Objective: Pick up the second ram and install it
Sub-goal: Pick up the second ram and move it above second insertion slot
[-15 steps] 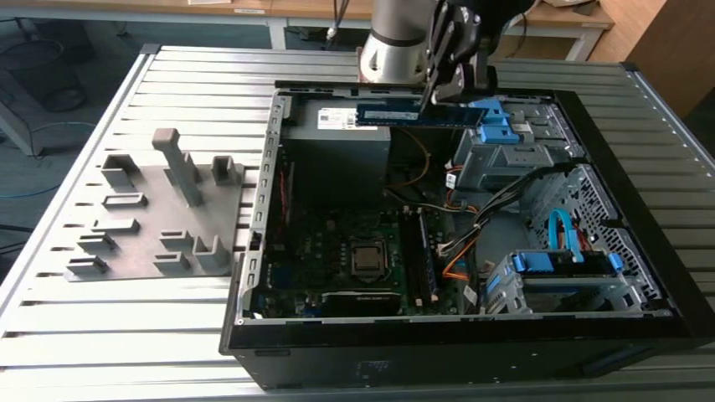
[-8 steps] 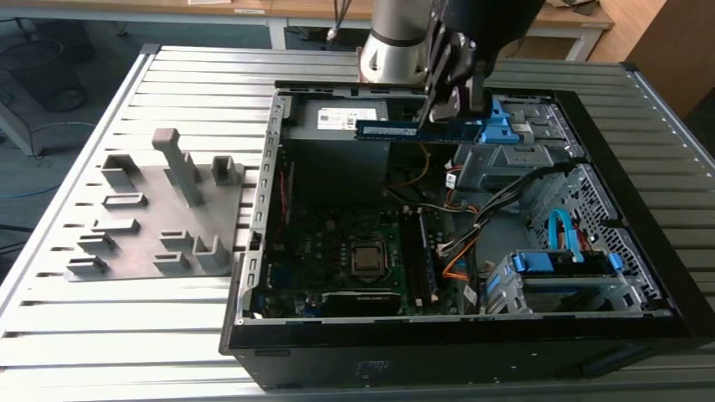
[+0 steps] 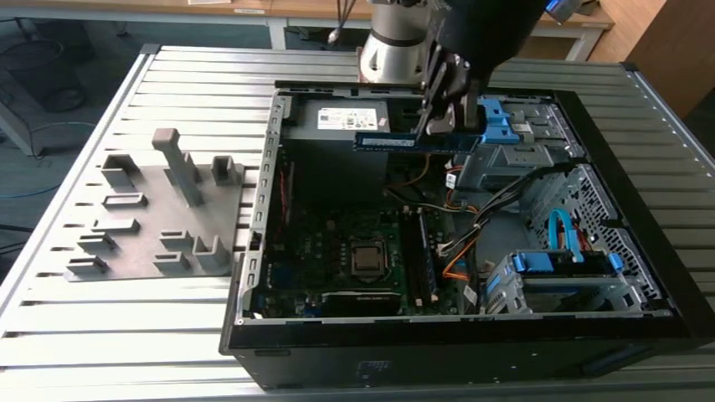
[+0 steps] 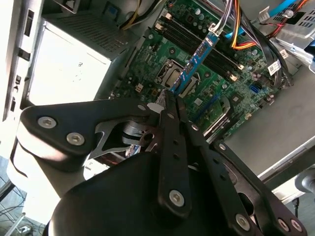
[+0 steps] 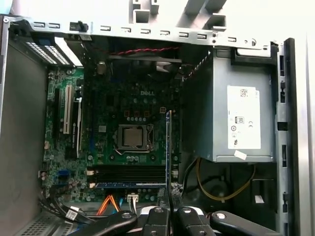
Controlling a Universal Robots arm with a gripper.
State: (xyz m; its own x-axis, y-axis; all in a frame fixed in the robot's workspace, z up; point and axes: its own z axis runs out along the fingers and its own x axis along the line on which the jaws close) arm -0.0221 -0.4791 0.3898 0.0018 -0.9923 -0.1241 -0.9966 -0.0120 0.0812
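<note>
Slatted worktop [image 3: 146, 335] carries the open case [image 3: 266, 193]; the tool [image 3: 431, 124] clamps the second ram [image 3: 386, 141] above the motherboard [image 3: 335, 243] — lifted, not yet seated.

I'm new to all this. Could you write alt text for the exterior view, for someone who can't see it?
A robot gripper holds the second ram, a blue memory stick, level above an open computer case with its motherboard exposed. A grey fixture with upright posts lies on the slatted table at the exterior view's left.

Ribbed metal table [image 3: 190, 84] under everything — wood-topped bench [image 3: 134, 10] behind, dark floor [image 3: 33, 193], brown cabinet [image 3: 671, 42] beside.
</note>
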